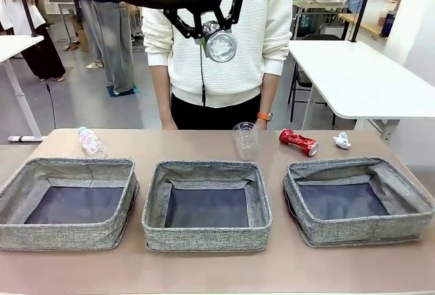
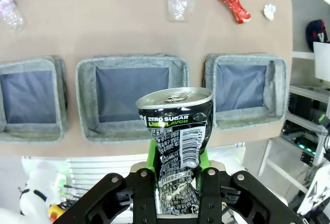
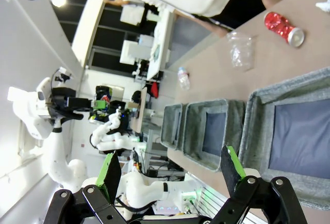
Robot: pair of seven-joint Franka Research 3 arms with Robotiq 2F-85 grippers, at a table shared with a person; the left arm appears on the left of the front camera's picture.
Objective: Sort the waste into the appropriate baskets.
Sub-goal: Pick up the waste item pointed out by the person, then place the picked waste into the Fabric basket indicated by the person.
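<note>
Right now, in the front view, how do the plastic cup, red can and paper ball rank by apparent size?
1. clear plastic cup
2. crushed red can
3. crumpled white paper ball
All lie about equally far off.

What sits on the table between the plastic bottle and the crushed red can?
A clear plastic cup, lying on its side; front view shows it between the plastic bottle and crushed red can.

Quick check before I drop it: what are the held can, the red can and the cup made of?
Dark printed drink can: thin metal, probably aluminium; glossy printed wall, bare silvery lid with pull tab, dented waist. Crushed red can: likely the same; shiny red skin, silvery end, deep creases. Clear plastic cup: thin plastic, see-through, slightly crinkled.
</note>
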